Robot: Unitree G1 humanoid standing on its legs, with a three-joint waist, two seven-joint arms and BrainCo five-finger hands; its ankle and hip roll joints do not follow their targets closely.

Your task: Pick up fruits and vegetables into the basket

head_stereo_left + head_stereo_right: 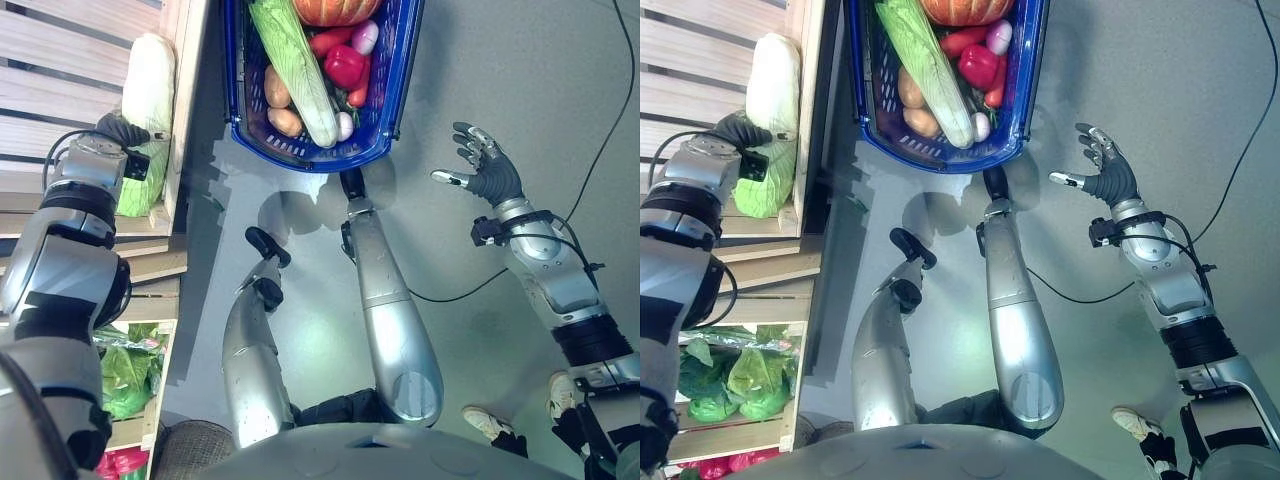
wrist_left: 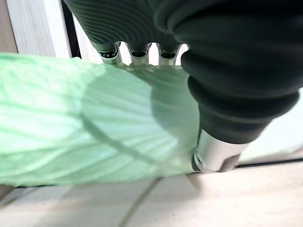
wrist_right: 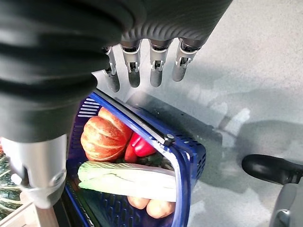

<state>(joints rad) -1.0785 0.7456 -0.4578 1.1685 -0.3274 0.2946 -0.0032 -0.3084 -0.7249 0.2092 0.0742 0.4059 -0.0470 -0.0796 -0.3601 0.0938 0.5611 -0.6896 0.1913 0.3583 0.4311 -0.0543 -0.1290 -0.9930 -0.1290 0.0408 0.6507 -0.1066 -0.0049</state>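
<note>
A pale green napa cabbage [image 1: 148,85] lies on the wooden shelf [image 1: 60,60] at the left. My left hand [image 1: 122,130] is on its middle. In the left wrist view the fingers [image 2: 130,52] reach over the far side of the cabbage [image 2: 94,127] and the thumb [image 2: 215,153] presses its near side. The blue basket [image 1: 300,160] stands on the floor ahead, holding a pumpkin [image 1: 335,8], a long cabbage [image 1: 295,65], a red pepper [image 1: 343,65] and potatoes [image 1: 277,88]. My right hand [image 1: 490,170] hovers open to the right of the basket, holding nothing.
Below the shelf, a lower crate holds leafy greens [image 1: 125,370]. The shelf's wooden edge [image 1: 185,100] stands close to the basket's left side. A person's white shoes [image 1: 488,422] show at the lower right on the grey floor [image 1: 540,70].
</note>
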